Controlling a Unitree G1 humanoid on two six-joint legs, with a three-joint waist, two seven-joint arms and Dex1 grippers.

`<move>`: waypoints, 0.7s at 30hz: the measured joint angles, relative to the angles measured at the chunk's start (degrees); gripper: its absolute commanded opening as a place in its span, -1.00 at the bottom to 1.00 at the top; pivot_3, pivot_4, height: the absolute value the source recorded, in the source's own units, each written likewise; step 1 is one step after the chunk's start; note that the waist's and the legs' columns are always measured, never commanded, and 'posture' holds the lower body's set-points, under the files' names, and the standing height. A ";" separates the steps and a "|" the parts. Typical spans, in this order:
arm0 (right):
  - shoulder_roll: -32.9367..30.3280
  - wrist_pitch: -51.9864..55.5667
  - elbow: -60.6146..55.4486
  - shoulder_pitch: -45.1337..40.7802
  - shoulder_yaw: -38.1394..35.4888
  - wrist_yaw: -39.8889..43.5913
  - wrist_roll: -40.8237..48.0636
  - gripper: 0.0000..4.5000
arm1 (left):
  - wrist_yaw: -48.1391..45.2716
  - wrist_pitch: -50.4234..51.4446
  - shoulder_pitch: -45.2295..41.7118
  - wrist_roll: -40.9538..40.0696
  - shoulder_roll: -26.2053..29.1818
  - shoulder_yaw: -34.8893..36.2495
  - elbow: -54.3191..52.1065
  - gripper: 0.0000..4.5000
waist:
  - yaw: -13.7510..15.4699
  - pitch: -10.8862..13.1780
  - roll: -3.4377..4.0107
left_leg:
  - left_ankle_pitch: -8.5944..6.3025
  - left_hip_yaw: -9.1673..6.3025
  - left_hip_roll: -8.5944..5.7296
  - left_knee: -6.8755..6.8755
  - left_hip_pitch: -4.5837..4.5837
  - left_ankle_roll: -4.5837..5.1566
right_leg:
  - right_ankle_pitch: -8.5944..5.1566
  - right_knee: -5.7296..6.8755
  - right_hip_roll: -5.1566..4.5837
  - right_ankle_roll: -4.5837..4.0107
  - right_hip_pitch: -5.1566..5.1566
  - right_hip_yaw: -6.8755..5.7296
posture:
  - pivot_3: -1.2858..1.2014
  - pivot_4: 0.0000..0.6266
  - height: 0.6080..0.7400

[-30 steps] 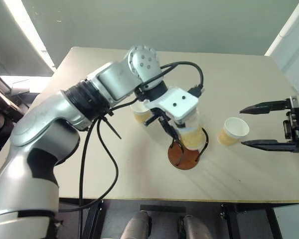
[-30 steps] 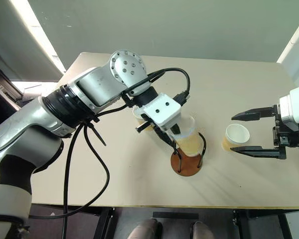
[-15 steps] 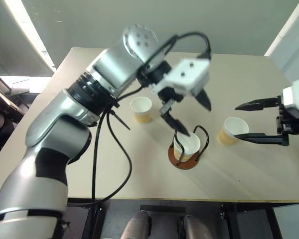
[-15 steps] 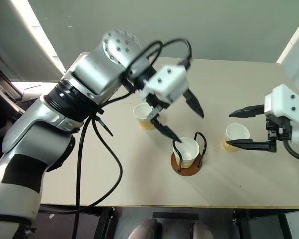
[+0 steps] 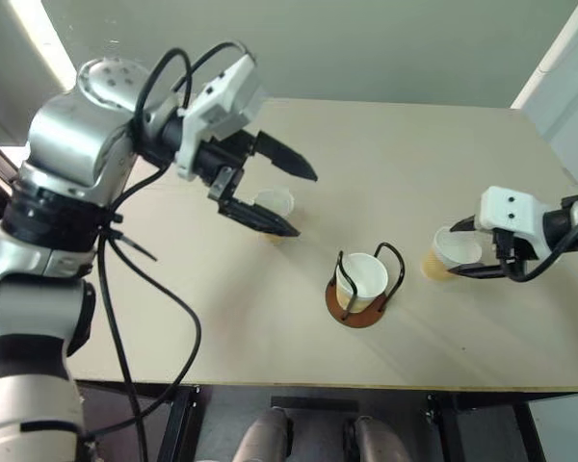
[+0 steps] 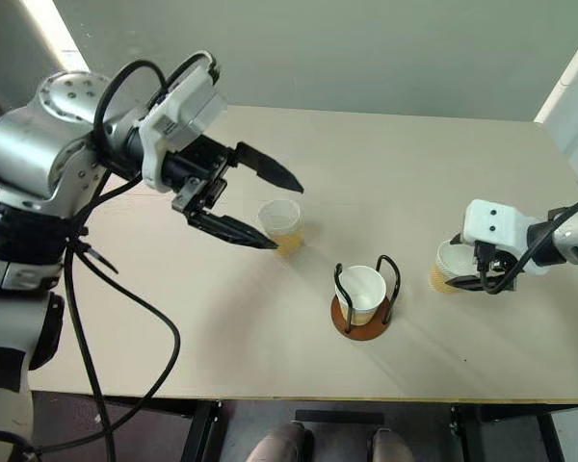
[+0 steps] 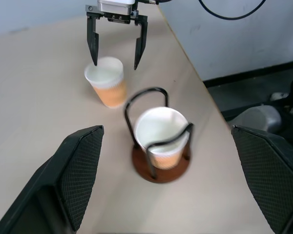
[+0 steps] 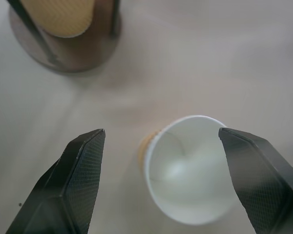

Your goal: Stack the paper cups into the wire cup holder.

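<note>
From the head views, the left hand [image 5: 279,197] is hovering spread wide and empty above one paper cup [image 5: 273,211] on the table [image 5: 443,164]. A second cup [image 5: 362,280] is sitting upright inside the wire cup holder [image 5: 362,300].

In the left wrist view, the right hand [image 7: 115,51] is straddling the third cup [image 7: 106,81].

In the right wrist view, its wide fingers [image 8: 83,173] are flanking that cup without touching.

My work surface is a beige tabletop [image 5: 443,154] on black metal legs [image 5: 178,423]. Beyond it runs a grey-green wall [image 5: 366,43], with a bright light strip [image 5: 43,38] at my left.
</note>
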 measured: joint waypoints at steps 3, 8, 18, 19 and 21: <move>0.20 -0.65 1.31 -0.47 1.50 1.46 -1.74 0.72 | 0.23 3.11 4.36 -0.44 2.15 3.13 -3.81 0.99 | -0.23 0.00 0.00 | 0.00 0.00 0.02 -0.02 0.02 0.00 | 0.00 0.00 0.01 0.00 -0.01 -0.01 | 0.03 -0.52 1.00; 2.28 -3.52 5.49 -1.73 4.86 2.21 -7.22 0.72 | 3.10 7.04 10.92 -1.71 3.88 8.75 -9.14 0.99 | -0.41 0.00 0.00 | 0.00 0.01 0.02 -0.01 0.10 0.00 | 0.00 -0.02 0.01 -0.01 0.02 0.01 | 0.03 -0.52 1.00; 8.20 -7.51 11.78 -6.05 8.49 3.59 -13.59 -0.51 | 6.20 11.11 17.06 -3.47 4.24 14.39 -13.08 1.00 | -0.54 0.00 0.00 | 0.00 0.02 0.02 -0.02 0.13 -0.01 | -0.01 0.01 0.00 -0.02 0.02 0.01 | 0.03 -0.52 1.00; 8.33 -7.92 11.97 -6.21 8.49 3.80 -13.99 -0.68 | 5.93 11.11 17.60 -3.65 4.69 14.67 -13.29 1.00 | -0.55 0.00 0.00 | 0.00 0.02 0.02 -0.03 0.14 -0.01 | -0.01 0.01 0.01 -0.02 0.02 0.01 | 0.03 -0.52 1.00; 8.35 -8.37 12.45 -6.28 8.48 4.21 -14.28 -0.99 | 5.48 11.07 18.78 -3.72 5.82 14.99 -13.50 1.00 | -0.56 0.00 0.00 | 0.00 0.02 0.02 -0.03 0.14 -0.01 | -0.01 0.01 0.01 -0.02 0.02 0.02 | 0.03 -0.52 1.00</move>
